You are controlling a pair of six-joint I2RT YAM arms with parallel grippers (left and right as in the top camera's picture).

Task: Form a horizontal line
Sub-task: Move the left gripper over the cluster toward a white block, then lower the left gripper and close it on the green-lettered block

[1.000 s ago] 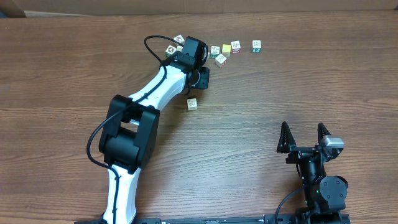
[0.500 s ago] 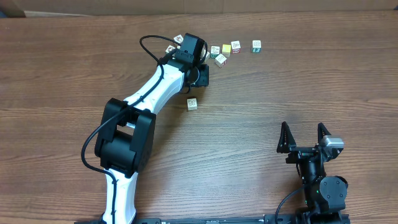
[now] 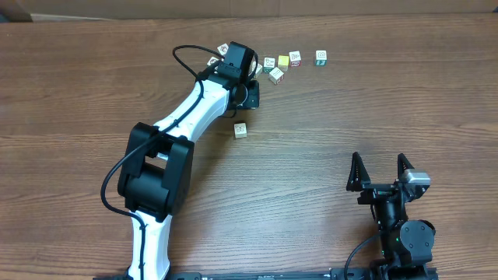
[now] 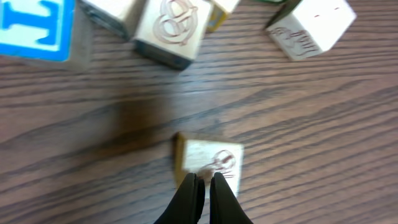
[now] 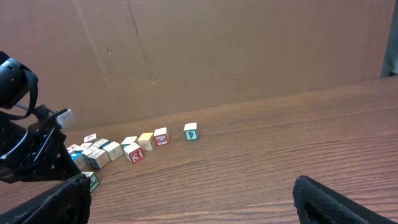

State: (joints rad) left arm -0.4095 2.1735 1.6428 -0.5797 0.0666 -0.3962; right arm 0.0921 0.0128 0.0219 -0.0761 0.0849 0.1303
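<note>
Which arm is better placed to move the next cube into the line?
Left. The left gripper, shut, is down at a picture cube by the cluster; the right gripper sits open, far from every cube.

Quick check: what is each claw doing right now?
Left claw: closed, tips together, gripping nothing.
Right claw: open, empty.

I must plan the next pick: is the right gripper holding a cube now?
No, the right gripper stands open, its fingers wide apart with nothing between them.
</note>
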